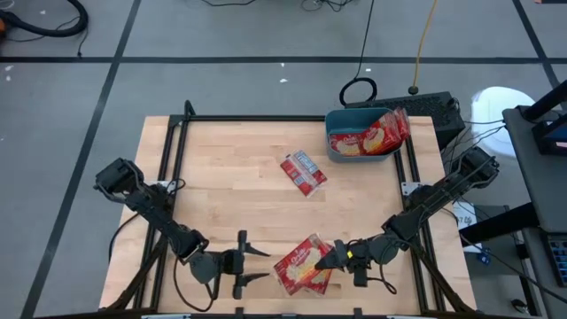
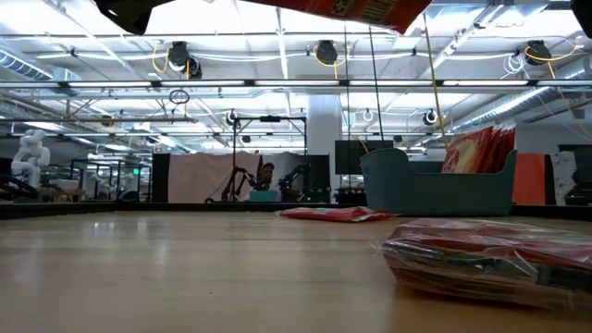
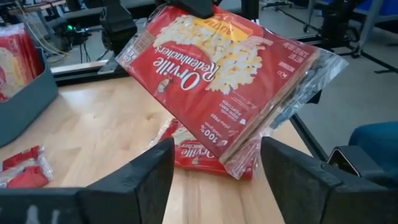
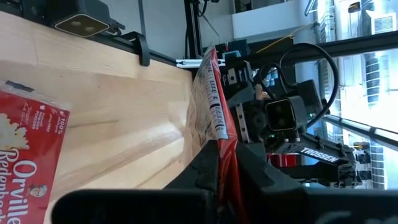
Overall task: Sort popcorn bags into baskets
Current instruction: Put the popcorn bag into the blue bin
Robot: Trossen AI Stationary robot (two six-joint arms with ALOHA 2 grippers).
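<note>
The red popcorn bags lie in several places. One bag (image 1: 307,254) (image 3: 230,74) is up in the air, tilted, at the table's near edge, with my right gripper (image 1: 330,257) (image 4: 222,155) shut on it. A second bag (image 1: 291,276) (image 3: 196,154) (image 2: 490,254) lies flat on the table under it. A third (image 1: 304,173) (image 2: 333,215) lies flat at mid-table. More bags stand in the teal basket (image 1: 335,151) (image 2: 416,190) at the far right. My left gripper (image 1: 260,266) (image 3: 214,165) is open, just left of the raised bag, pointing at it and touching nothing. My right gripper pinches the raised bag by one edge (image 4: 214,134) between its two fingers, coming roughly level from the table's right. The bag is lifted clear of the table and of the bag below, and it slopes down from the fingers, picture face toward the left arm.
A black frame (image 1: 266,118) runs round the wooden table (image 1: 230,195). Bare wood stretches across the table's left and middle. A black cable loop (image 1: 357,91) and a dark box (image 1: 434,108) sit beyond the basket. The room behind holds other rigs.
</note>
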